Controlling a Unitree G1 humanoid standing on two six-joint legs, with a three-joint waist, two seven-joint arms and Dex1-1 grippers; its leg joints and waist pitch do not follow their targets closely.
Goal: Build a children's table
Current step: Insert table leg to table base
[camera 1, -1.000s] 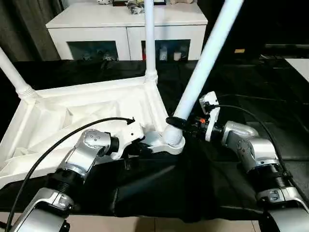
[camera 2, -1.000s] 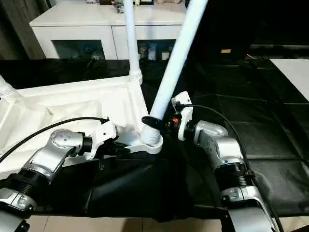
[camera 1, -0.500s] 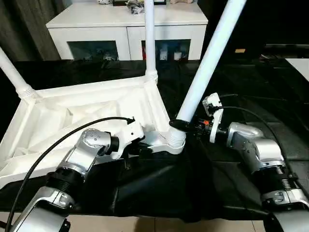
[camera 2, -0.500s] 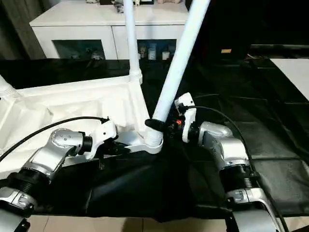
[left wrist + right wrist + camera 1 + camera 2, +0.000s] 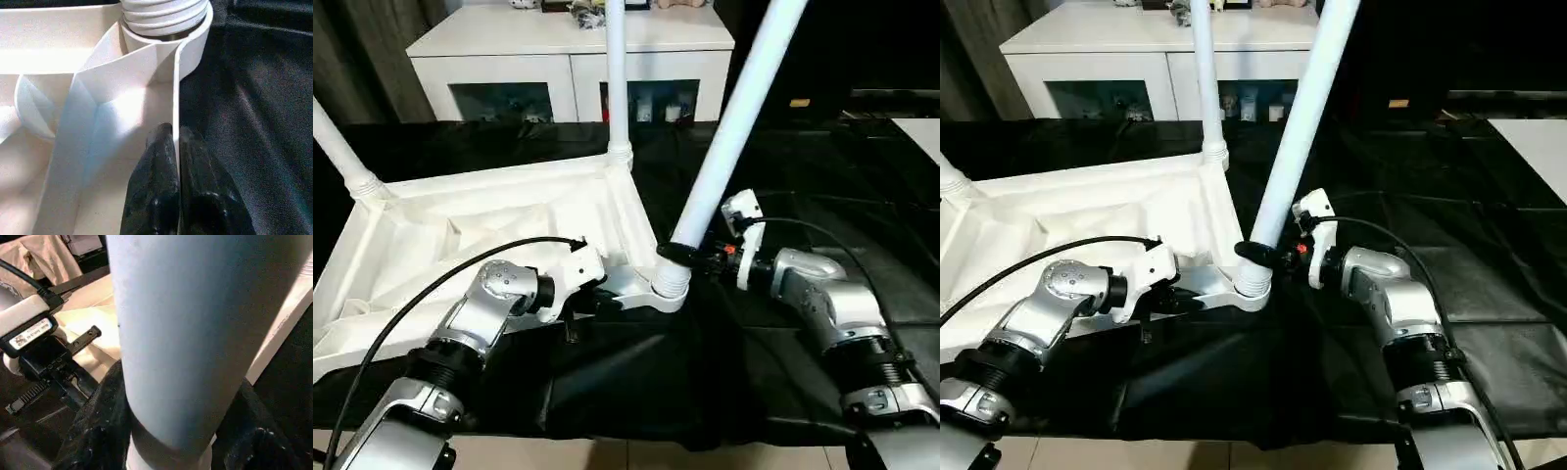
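The children's table top (image 5: 460, 225) lies upside down on the black cloth, ribs facing up. One white leg (image 5: 617, 78) stands in the far corner and another (image 5: 337, 147) in the left corner. A third leg (image 5: 734, 117) leans to the right, its foot in the near corner socket (image 5: 668, 286). My right gripper (image 5: 680, 253) is shut on this leg just above the socket, with a black finger (image 5: 93, 431) on either side of the tube (image 5: 186, 333). My left gripper (image 5: 175, 142) is shut on the table's thin rim wall (image 5: 177, 88), just short of the threaded socket (image 5: 164, 12).
A white cabinet (image 5: 568, 59) with dark glass doors stands behind the work. The black cloth (image 5: 636, 382) hangs over the front edge above a pale floor. A flat white board (image 5: 920, 132) shows at the far right.
My right gripper and the foot of the leaning leg have shifted slightly right and down at the socket. The left gripper has kept its hold on the rim.
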